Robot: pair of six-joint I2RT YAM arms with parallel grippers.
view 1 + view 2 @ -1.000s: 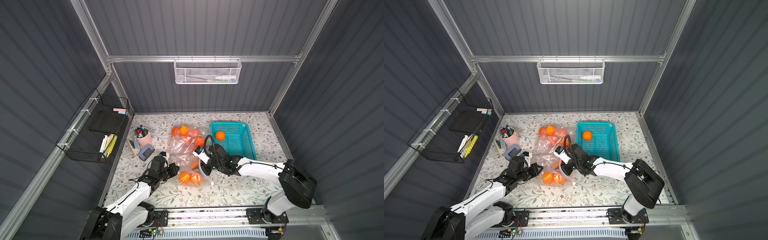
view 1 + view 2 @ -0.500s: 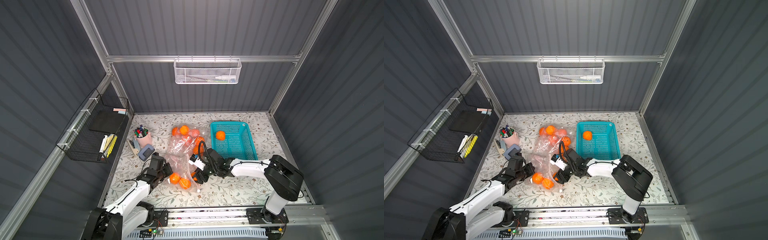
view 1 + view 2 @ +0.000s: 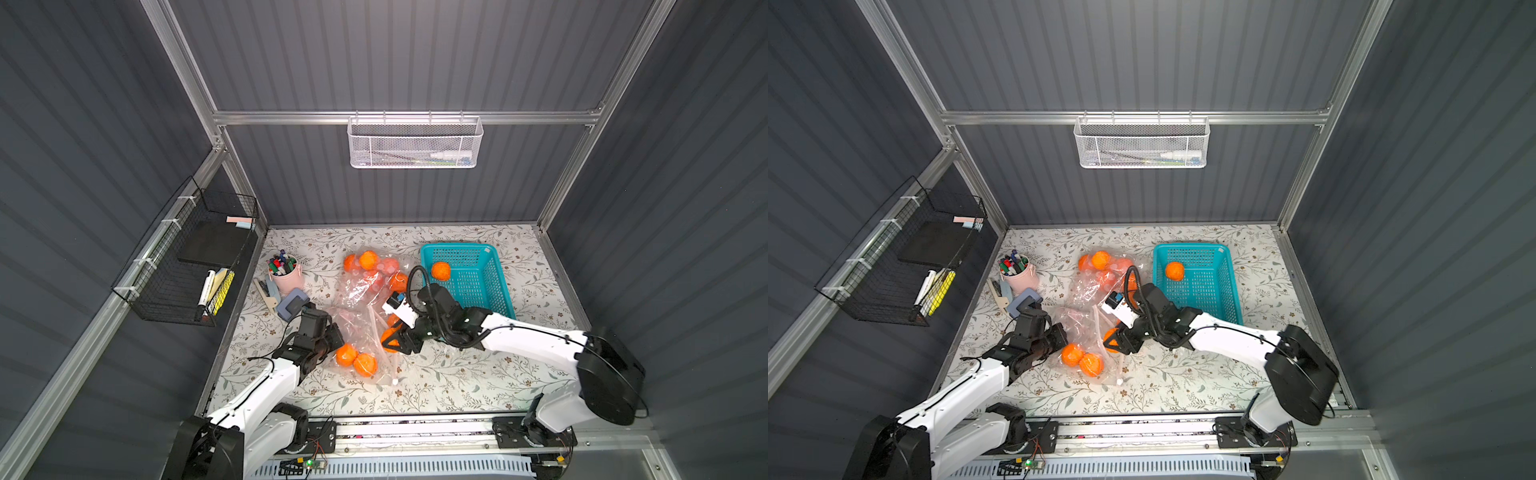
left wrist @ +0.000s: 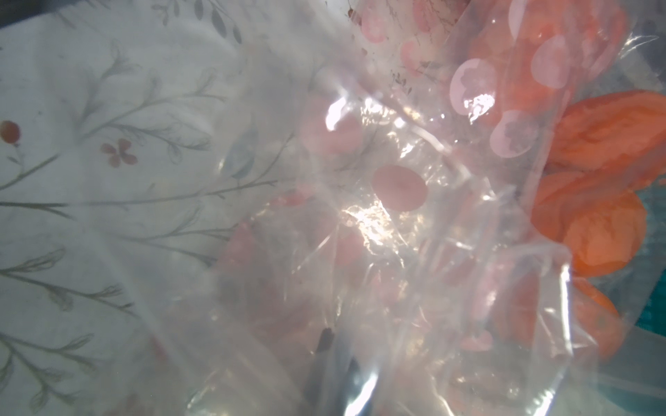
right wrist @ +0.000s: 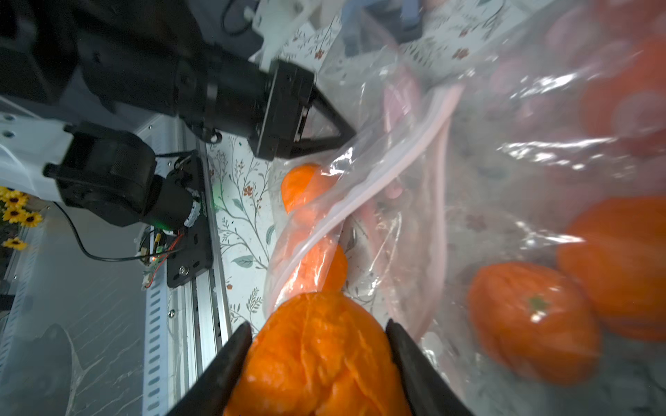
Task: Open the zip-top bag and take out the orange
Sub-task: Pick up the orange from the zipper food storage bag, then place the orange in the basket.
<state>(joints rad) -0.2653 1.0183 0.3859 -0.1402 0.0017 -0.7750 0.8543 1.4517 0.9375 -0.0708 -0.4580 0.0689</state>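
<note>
The clear zip-top bag (image 3: 360, 330) with pink dots lies mid-table, two oranges (image 3: 356, 358) inside its near end. My left gripper (image 3: 337, 338) is shut on the bag's left edge; the right wrist view shows this left gripper (image 5: 342, 138) pinching the plastic. In the left wrist view the bag (image 4: 360, 216) covers the lens and the left gripper (image 4: 337, 356) is a dim shape behind it. My right gripper (image 3: 392, 338) is shut on a bare orange (image 5: 317, 363) at the bag's mouth, a finger on each side. Two more oranges (image 5: 533, 320) lie under the plastic.
A second bag of oranges (image 3: 368, 276) lies behind. A teal basket (image 3: 496, 291) at the back right holds one orange (image 3: 440, 271). A pink cup of pens (image 3: 284, 274) and a blue-grey stapler (image 3: 293, 305) stand at the left. A wire rack (image 3: 187, 270) hangs on the left wall.
My left gripper has dragged the bag and its two oranges leftward. My right gripper has come down and left to the bag's mouth, and its jaws have narrowed onto an orange.
</note>
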